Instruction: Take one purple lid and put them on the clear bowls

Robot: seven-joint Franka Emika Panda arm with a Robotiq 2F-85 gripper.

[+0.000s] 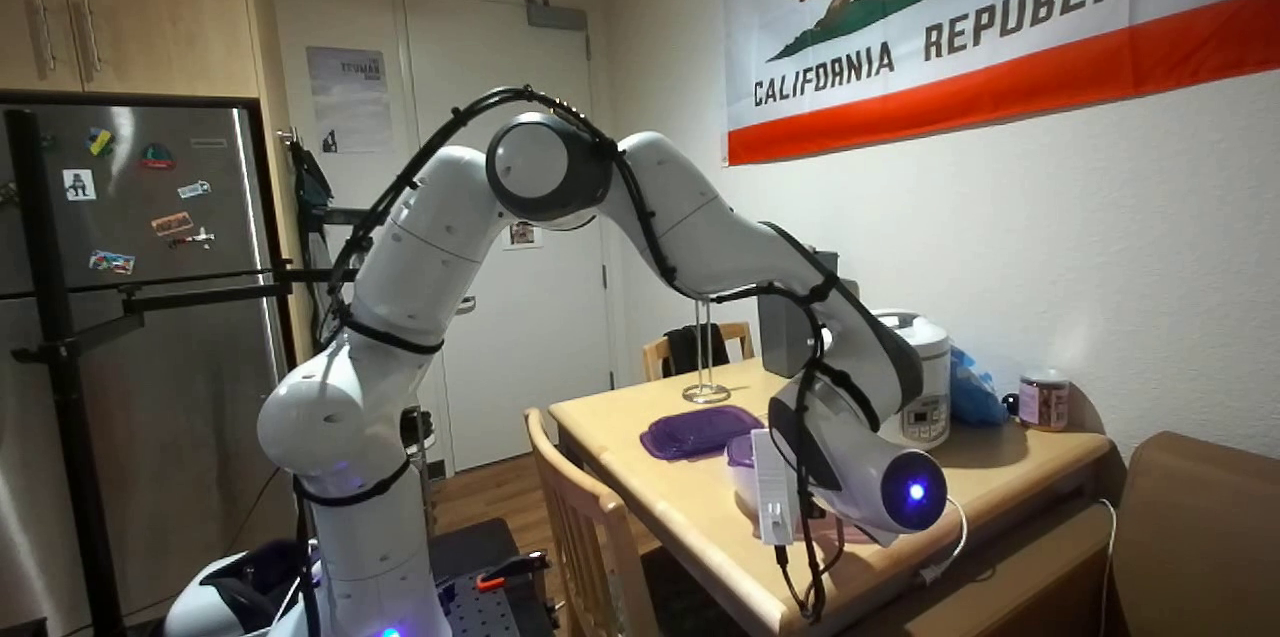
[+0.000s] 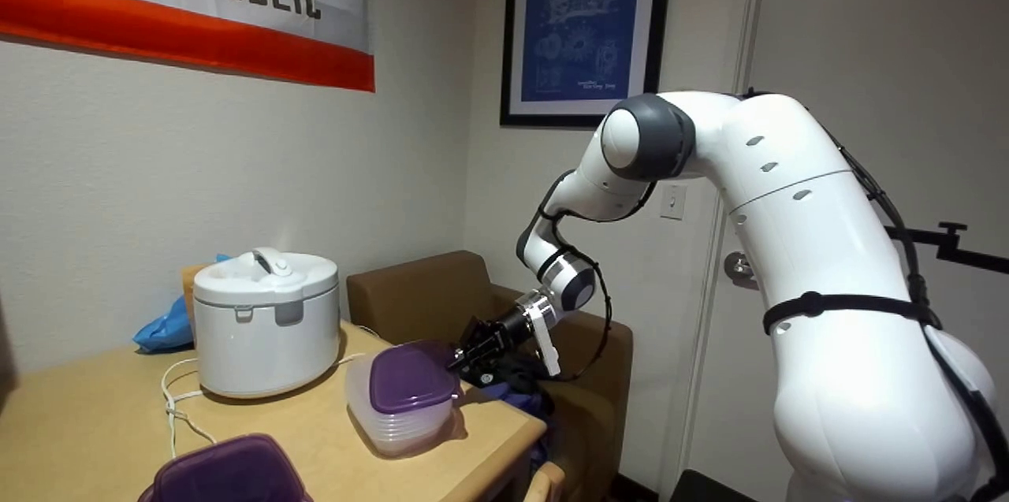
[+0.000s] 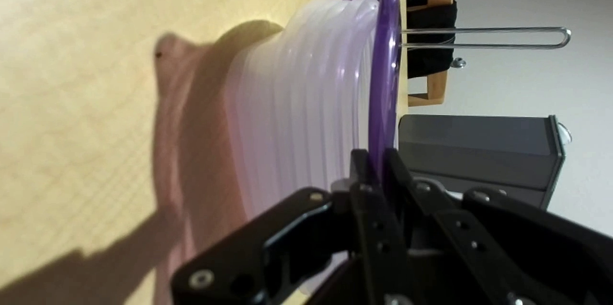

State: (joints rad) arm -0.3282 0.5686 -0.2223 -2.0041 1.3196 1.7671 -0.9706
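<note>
Bowls of clear plastic stand on the table, nested one inside another. The purple lid is roughly level over them, nearly parallel to their rims; contact is unclear. The gripper is clamped on one edge, the opposite edge pointing away from it; which way the long axis runs cannot be told. Nearby, the closed rice cooker hides its contents.

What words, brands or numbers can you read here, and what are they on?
"CALIFORNIA REPUBLIC": on the flag.
Any lettering on these is too small or blurred to read:
pale poster
blue framed print
fridge magnets
rice cooker's panel
jar label
</note>
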